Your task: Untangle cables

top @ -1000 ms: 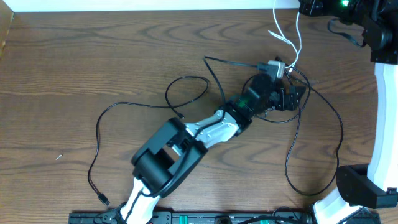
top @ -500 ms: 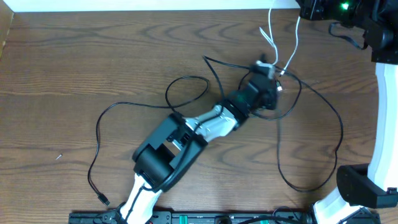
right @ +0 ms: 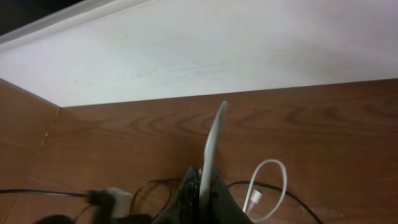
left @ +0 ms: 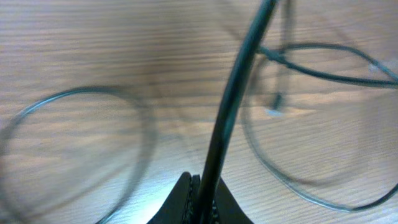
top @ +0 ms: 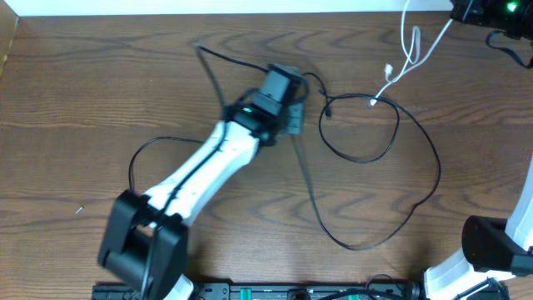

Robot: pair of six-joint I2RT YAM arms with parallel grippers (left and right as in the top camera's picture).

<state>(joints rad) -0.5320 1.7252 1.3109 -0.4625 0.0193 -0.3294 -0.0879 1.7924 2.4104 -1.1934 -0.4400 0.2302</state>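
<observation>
I am pinching the long thin black cable (left: 231, 106) in my left tool (left: 200, 198), jaws clamped on it toward the far edge of the wooden bench (top: 83, 83). My right tool (right: 202, 186) is gripping the short white cable (right: 211, 143) at the far right corner. If I pull them apart, I am risking the white plug (top: 387, 72) snagging the black loop and tightening it.

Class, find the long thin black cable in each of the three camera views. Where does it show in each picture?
Overhead: the long thin black cable loops across the middle and right of the picture.
Left wrist: the cable rises up the centre from the shut left gripper.
Right wrist: the cable crosses low, near the bottom edge.
Shared landmark: the brown wooden table top.
</observation>
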